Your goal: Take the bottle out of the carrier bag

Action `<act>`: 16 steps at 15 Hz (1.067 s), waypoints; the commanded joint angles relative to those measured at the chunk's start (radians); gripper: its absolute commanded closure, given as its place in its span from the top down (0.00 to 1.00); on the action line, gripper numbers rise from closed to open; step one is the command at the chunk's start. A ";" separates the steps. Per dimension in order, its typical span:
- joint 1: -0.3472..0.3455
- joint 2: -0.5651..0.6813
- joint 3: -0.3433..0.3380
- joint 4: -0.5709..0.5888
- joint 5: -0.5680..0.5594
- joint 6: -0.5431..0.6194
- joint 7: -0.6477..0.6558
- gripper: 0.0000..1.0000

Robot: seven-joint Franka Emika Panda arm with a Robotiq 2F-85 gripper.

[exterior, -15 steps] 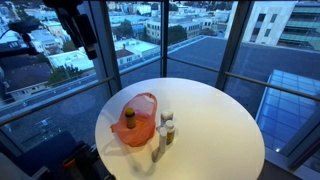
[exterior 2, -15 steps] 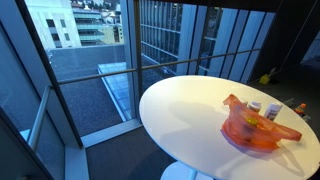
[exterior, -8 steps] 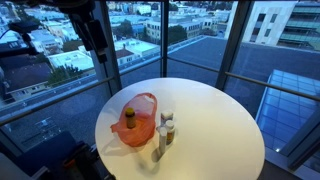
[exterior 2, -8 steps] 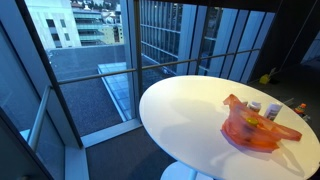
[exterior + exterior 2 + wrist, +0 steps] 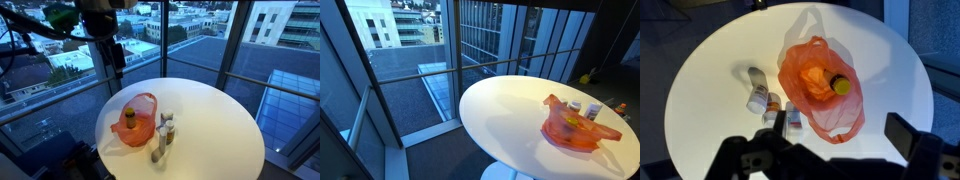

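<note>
Swinging across from the upper corner, the dark robot arm (image 5: 100, 25) had brought its two-finger gripper (image 5: 116, 56) lower and closer to the round white table (image 5: 220, 120) than a second earlier, while nothing on the tabletop had shifted. In an exterior view the gripper hung high above the table's far edge, and from there I could not tell how its jaws stood. The soft orange-red carrier bag (image 5: 138, 130) sat slumped below it and toward the near rim. The small amber-yellow bottle (image 5: 129, 117) seemed to stand upright inside, its bright yellow top poking from the bag's mouth. Three small pale-capped bottles (image 5: 166, 126) stood just beside the bag. In an exterior view from another spot no arm showed at all. The bag (image 5: 582, 136) lay near the table's (image 5: 500, 110) edge with the bottle (image 5: 571, 119) a yellowish patch within it, too small to read its pose. In the wrist view the gripper (image 5: 835, 152) had its jaws wide apart and empty, framing the bottom of the picture. The bottle (image 5: 823, 83) lay ahead of them inside the open bag (image 5: 845, 120), well apart from the fingers. Its length ran roughly sideways across the picture, the brighter yellow end to the right. By my judgement the coming reach had to go forward and down into the bag's mouth.
</note>
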 commanded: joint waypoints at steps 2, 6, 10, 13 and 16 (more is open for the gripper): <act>-0.021 0.094 0.008 -0.027 -0.018 0.080 0.027 1.00; -0.004 0.159 0.000 -0.069 -0.007 0.165 -0.010 1.00; 0.000 0.195 0.002 -0.089 -0.016 0.203 -0.018 1.00; -0.001 0.202 -0.001 -0.089 -0.002 0.191 -0.008 1.00; -0.001 0.202 -0.001 -0.089 -0.002 0.191 -0.008 1.00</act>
